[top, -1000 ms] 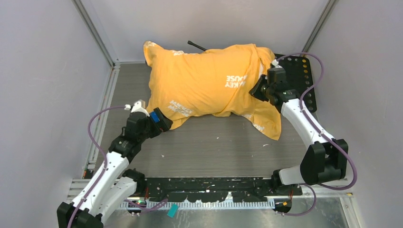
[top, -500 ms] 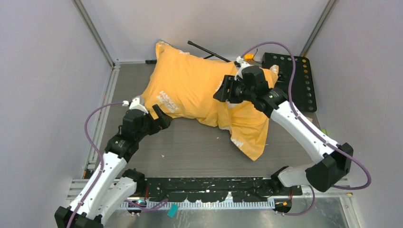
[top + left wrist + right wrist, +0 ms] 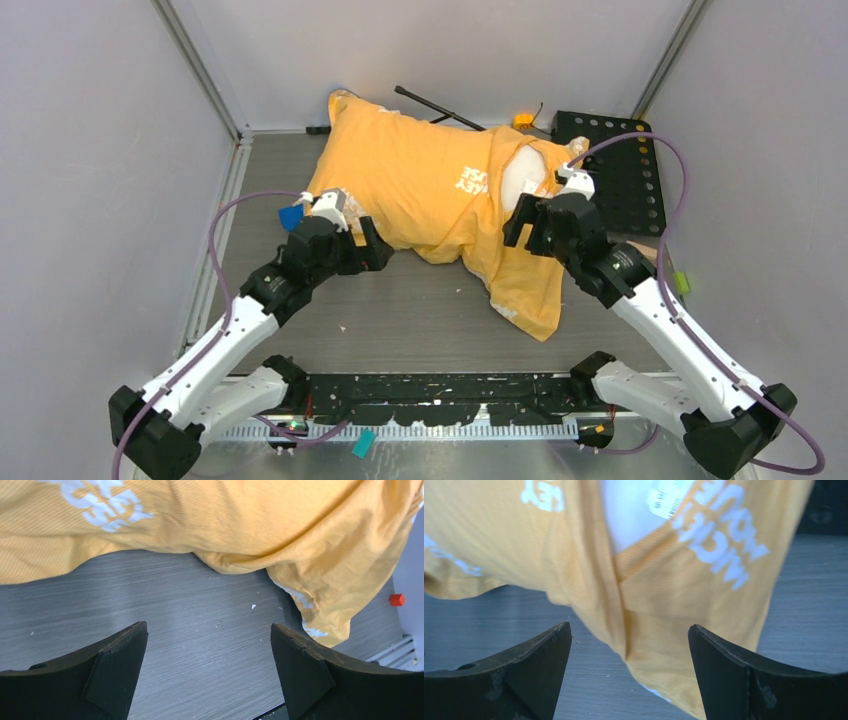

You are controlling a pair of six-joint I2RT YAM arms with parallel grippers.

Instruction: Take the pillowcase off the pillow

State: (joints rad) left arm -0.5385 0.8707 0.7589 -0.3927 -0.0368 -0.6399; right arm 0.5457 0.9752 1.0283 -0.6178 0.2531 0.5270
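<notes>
The orange-yellow pillowcase [image 3: 420, 190] with white lettering lies across the back of the table, a loose flap [image 3: 525, 290] trailing toward the front. A patch of the white pillow [image 3: 520, 175] shows through its opening on the right, with a label [image 3: 666, 497] on it. My right gripper [image 3: 535, 222] is open just in front of that opening, above the loose flap [image 3: 704, 605], holding nothing. My left gripper [image 3: 368, 245] is open at the near left edge of the pillowcase [image 3: 210, 525], over bare table [image 3: 200, 630].
A black perforated plate [image 3: 625, 170] lies at the back right. A thin black rod [image 3: 440, 108] and a small orange object [image 3: 522, 122] sit behind the pillow. Grey walls close in on both sides. A small red block [image 3: 396, 599] sits near the table's edge.
My right gripper let go of the pillowcase, opened and drew back toward the front right. The pillow's white corner became exposed. My left arm moved right, closer to the pillowcase.
</notes>
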